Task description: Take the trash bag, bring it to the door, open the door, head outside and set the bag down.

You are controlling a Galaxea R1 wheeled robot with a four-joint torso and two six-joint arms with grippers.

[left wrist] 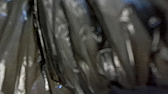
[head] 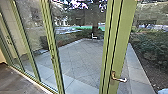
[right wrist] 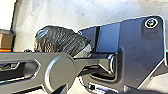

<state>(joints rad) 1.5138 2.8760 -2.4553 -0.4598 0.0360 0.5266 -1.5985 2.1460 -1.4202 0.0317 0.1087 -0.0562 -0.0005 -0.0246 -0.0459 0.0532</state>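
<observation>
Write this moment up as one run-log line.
green-framed door: lever handle | black trash bag: beside robot base | paved yard: ahead | bag down outside: not yet

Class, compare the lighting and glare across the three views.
Head view: daylit paving, purple-tinged bright patches among the leaves; left wrist view: dim, whitish glints on the trash bag; right wrist view: strong light, the floor very pale.

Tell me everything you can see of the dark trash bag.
The trash bag is dark, shiny, thin-looking plastic, creased and bulging. The right wrist view shows it beside the robot's wide dark plate, partly hidden by the jointed bar. Close up, the left wrist view shows long folds. Whether it hangs or rests, I can't tell.
</observation>
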